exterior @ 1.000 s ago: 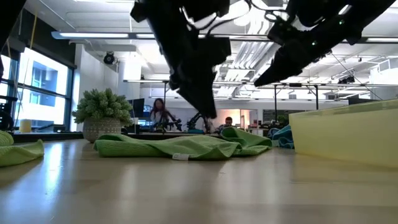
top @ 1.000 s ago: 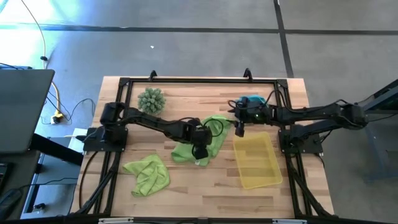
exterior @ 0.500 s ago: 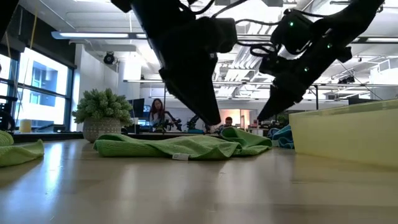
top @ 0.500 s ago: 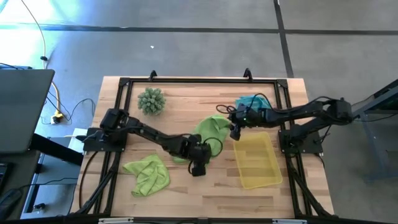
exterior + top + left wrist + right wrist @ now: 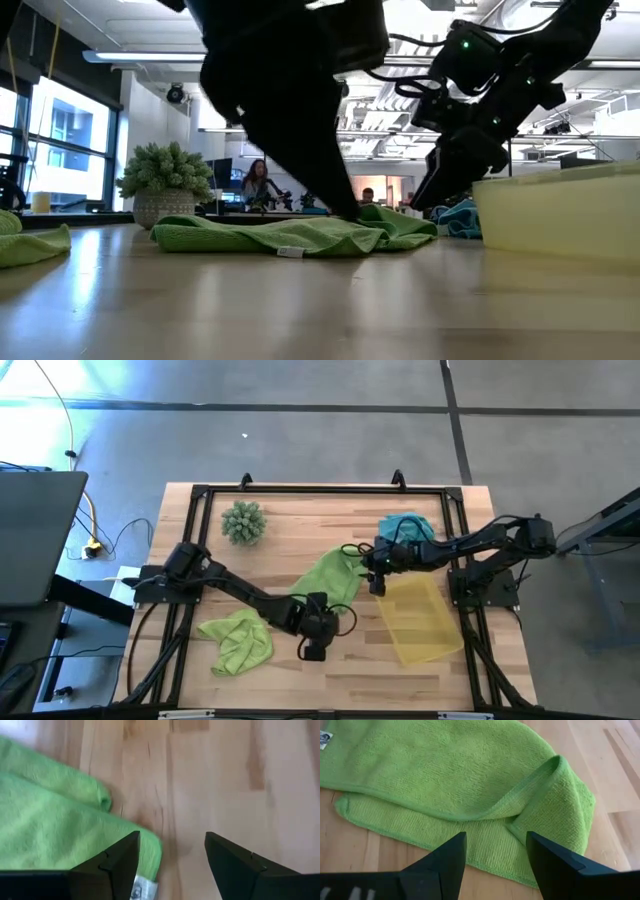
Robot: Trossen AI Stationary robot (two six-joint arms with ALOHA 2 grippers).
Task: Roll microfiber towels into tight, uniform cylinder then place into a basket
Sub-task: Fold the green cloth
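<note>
Left pincer point(image 5: 313, 651) sits low over bare wood at the near edge of the middle lime towel point(image 5: 325, 578), fingers point(image 5: 120, 862) spread wide, nothing between them; the towel's corner with its white tag lies just beside one finger in the left wrist view. Right pincer point(image 5: 377, 586) hangs over the far end of the same towel, next to the basket's corner, fingers point(image 5: 445, 862) also wide and empty, a raised fold of the cloth right ahead of them.

Wooden surface point(image 5: 300, 670) carries everything. Basket point(image 5: 420, 622), translucent yellow, sits skewed on the right side of the surface, nothing visible inside it. Middle lime towel lies spread out flat and long, unrolled, running diagonally from the centre toward the right pincer. Second lime towel point(image 5: 238, 641) is crumpled near the front left, well apart from the basket. Teal towel point(image 5: 405, 526) is bunched at the back right, behind the right arm. Spiky green plant ball point(image 5: 243, 521) stands at the back left.
</note>
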